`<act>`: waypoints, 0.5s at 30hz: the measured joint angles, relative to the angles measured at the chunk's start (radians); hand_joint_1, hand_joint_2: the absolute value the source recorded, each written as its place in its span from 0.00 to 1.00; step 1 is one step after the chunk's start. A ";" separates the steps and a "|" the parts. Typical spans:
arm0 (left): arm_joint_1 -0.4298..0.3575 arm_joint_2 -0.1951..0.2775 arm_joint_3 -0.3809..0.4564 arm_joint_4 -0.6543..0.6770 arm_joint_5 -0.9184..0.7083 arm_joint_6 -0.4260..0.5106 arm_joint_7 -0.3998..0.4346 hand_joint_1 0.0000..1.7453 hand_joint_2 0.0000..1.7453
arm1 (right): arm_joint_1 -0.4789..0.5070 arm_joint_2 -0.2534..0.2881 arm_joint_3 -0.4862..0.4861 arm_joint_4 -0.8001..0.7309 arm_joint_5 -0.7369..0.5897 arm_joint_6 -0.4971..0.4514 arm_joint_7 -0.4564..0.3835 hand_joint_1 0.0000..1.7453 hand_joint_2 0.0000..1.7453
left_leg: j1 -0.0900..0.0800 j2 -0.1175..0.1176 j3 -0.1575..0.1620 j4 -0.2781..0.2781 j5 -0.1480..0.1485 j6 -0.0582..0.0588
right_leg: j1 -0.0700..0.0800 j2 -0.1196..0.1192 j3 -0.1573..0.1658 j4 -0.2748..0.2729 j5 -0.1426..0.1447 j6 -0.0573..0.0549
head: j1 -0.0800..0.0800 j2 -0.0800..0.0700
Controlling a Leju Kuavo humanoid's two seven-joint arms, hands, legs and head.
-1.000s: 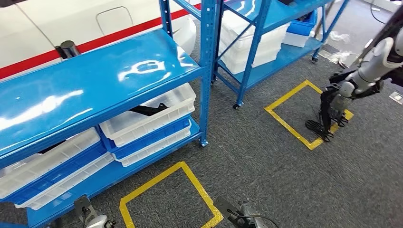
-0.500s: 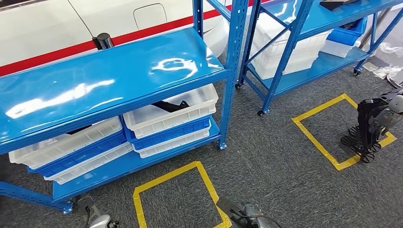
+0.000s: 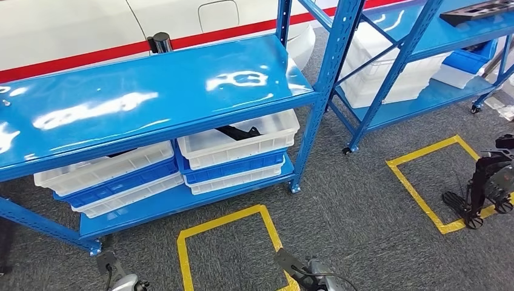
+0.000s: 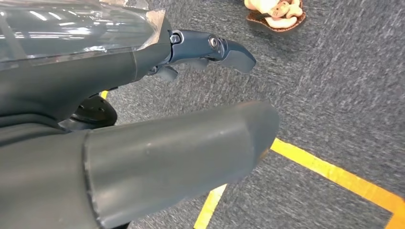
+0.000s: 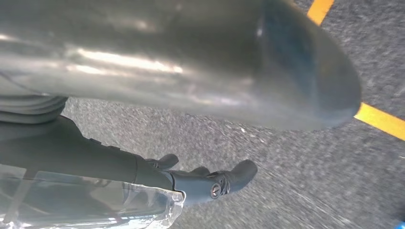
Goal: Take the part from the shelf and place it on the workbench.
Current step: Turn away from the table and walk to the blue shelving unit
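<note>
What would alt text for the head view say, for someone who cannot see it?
Looking down at a blue metal shelf on grey carpet, with white and blue bins stacked on its lower level, one holding a black part. Yellow tape squares mark the floor, and a second blue shelf stands at the right.

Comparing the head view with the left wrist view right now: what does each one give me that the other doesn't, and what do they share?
Head view alone: the blue shelf, white bins beneath it, and a black part lying in the right-hand bin. Left wrist view alone: the left hand close up, thumb and fingers apart, holding nothing, above the floor, plus a tan object on the carpet. Both show grey carpet and yellow floor tape.
</note>
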State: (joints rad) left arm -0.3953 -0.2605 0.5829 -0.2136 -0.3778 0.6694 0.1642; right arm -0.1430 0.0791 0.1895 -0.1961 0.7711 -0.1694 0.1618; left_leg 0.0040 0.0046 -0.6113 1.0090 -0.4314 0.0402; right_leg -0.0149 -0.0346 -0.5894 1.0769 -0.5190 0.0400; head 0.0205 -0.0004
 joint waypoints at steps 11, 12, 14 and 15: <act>0.003 0.002 0.009 0.000 0.018 -0.013 -0.018 0.00 0.00 | 0.007 -0.009 -0.004 0.001 0.010 0.011 0.015 0.00 0.00 | -0.004 -0.042 -0.003 0.016 -0.012 -0.009 | -0.015 0.035 0.004 -0.049 0.046 0.022 | 0.000 0.000; 0.003 0.002 0.010 0.000 0.019 -0.012 -0.020 0.00 0.00 | 0.007 -0.008 -0.004 0.001 0.010 0.011 0.012 0.00 0.00 | -0.003 -0.042 -0.003 0.016 -0.012 -0.005 | -0.015 0.036 0.005 -0.050 0.047 0.018 | 0.000 0.000; 0.002 0.002 0.010 0.000 0.019 -0.012 -0.023 0.00 0.00 | 0.006 -0.008 -0.005 0.001 0.008 0.012 0.002 0.00 0.00 | -0.002 -0.041 -0.001 0.014 -0.011 0.005 | -0.012 0.037 0.004 -0.050 0.048 0.017 | 0.000 0.000; 0.002 0.002 0.009 0.000 0.018 -0.012 -0.024 0.00 0.00 | 0.005 -0.008 -0.006 0.001 0.005 0.012 -0.004 0.00 0.00 | -0.002 -0.041 0.000 0.012 -0.011 0.005 | -0.011 0.037 0.005 -0.050 0.048 0.017 | 0.000 0.000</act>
State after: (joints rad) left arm -0.3937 -0.2583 0.5923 -0.2132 -0.3595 0.6577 0.1401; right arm -0.1378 0.0714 0.1831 -0.1953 0.7761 -0.1571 0.1580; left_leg 0.0025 -0.0361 -0.6109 1.0208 -0.4419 0.0452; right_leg -0.0256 0.0025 -0.5848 1.0268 -0.4709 0.0566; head 0.0202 -0.0004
